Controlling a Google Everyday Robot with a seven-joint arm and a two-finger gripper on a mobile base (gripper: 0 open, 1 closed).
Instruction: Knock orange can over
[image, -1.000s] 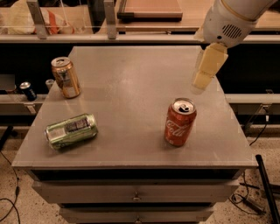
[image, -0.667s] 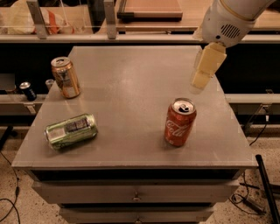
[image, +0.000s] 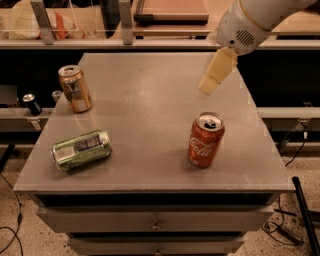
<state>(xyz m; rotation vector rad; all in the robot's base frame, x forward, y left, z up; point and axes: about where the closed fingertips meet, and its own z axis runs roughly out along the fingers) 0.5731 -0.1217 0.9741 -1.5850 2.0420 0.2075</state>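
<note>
The orange can (image: 75, 88), copper-gold with a dark label panel and silver top, stands upright near the left edge of the grey table (image: 150, 100). My gripper (image: 211, 83) hangs on the white arm over the right part of the table, far to the right of the orange can and above and behind the red can. It touches nothing.
A red Coca-Cola can (image: 205, 139) stands upright at the front right. A green can (image: 81, 149) lies on its side at the front left. A small dark can (image: 32, 104) sits below the table's left edge. A shelf with clutter runs behind the table.
The gripper has shifted slightly to the left and a little lower. The cans have not moved.
</note>
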